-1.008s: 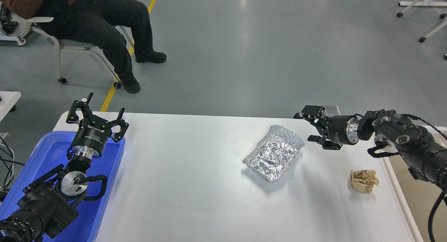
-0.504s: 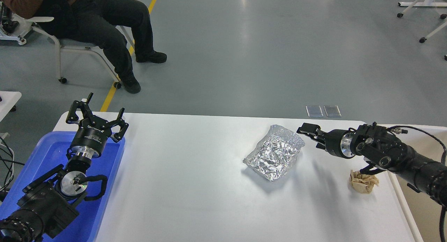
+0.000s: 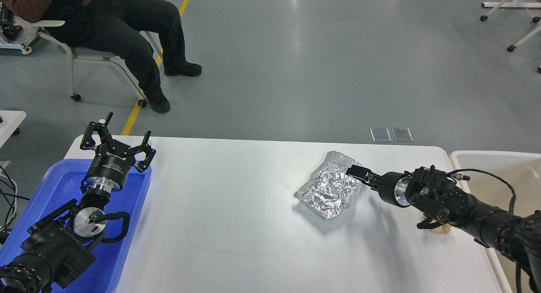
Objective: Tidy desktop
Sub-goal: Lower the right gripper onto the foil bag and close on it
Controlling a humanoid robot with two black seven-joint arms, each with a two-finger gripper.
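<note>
While the left gripper (image 3: 116,143) hangs spread over the blue tray (image 3: 50,191) at the table's (image 3: 219,225) left edge, the foil bag (image 3: 331,185) remains uncollected a little right of the table's middle, the right gripper (image 3: 357,172) reaching it, spacing unclear.

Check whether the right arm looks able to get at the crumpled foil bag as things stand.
Probably yes. The right claw is already at the right edge of the foil bag, and nothing on the desktop stands between them. Whether its fingers are open cannot be told.
</note>
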